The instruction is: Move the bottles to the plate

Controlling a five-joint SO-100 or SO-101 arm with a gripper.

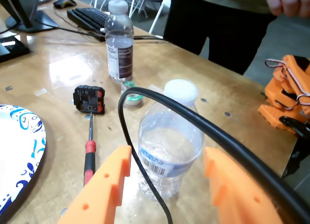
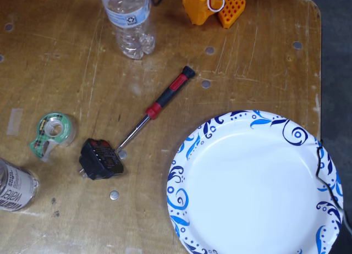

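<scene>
Fingers [image 1: 109, 185] of orange plastic fill the bottom of the wrist view, part open, so the gripper [image 1: 167, 185] stands released with nothing clamped. Just beyond the gap, at 12 o'clock from it, stands the near bottle [image 1: 169, 151], upright, white cap on, pale blue label with a barcode facing the camera; whether the fingers touch it I cannot tell. A black cable [image 1: 145, 175] loops across the front of this bottle and runs off to the lower right.

At 9 o'clock from the gripper, the plate [image 1: 19, 161] shows its blue-swirled rim at the left edge of the wrist view, bare. In the fixed view the plate [image 2: 181, 193] fills the lower right, also bare, well apart from both bottles.

Farther out in the wrist view a screwdriver [image 1: 88, 156] with a red and black handle lies at 10 o'clock from the near bottle, its shaft reaching a black block [image 1: 89, 99]. A green tape dispenser [image 1: 131, 99] sits just behind the near bottle's cap, at 11 o'clock.

Beyond the dispenser, the far bottle [image 1: 119, 42] stands upright with a dark label side toward the camera. In the fixed view it lies at the left edge, at 8 o'clock, its whitish label reading "water" [image 2: 14, 188], while the near bottle [image 2: 127, 20] appears at 12 o'clock by the top edge.

Farthest in the wrist view are a keyboard [image 1: 89, 18], a monitor foot [image 1: 24, 20] and a person [image 1: 227, 25] in dark clothes.
</scene>
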